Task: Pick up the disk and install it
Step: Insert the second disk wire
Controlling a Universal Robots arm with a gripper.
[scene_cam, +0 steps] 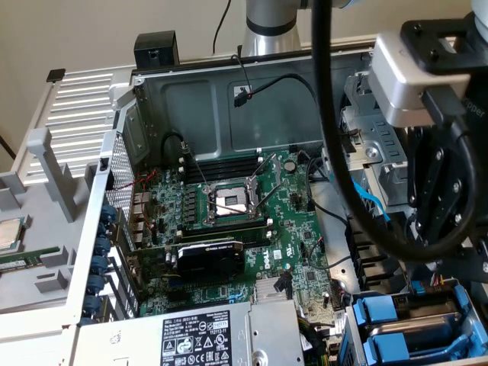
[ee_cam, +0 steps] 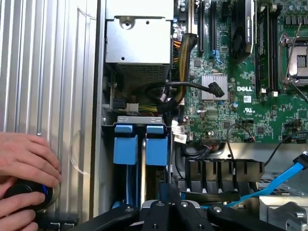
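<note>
Gripper [ee_cam: 180, 211] above blue-framed disk [ee_cam: 156, 144]

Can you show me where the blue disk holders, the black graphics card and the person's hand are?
Blue disk carriers [ee_cam: 141, 144]: wrist view, on the gap-side edge of the left blue tab.
Black graphics card [scene_cam: 210, 258]: exterior view, middle of its black cover.
Person's hand [ee_cam: 24, 159]: wrist view, back of the hand.

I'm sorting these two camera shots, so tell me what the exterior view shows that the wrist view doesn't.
Exterior view alone: the robot arm's silver base behind the case, and the power supply's white label. Wrist view alone: a person's hand resting on a black knob beside the case. Both share the Dell motherboard, the blue drive carriers, and the empty processor socket.
</note>
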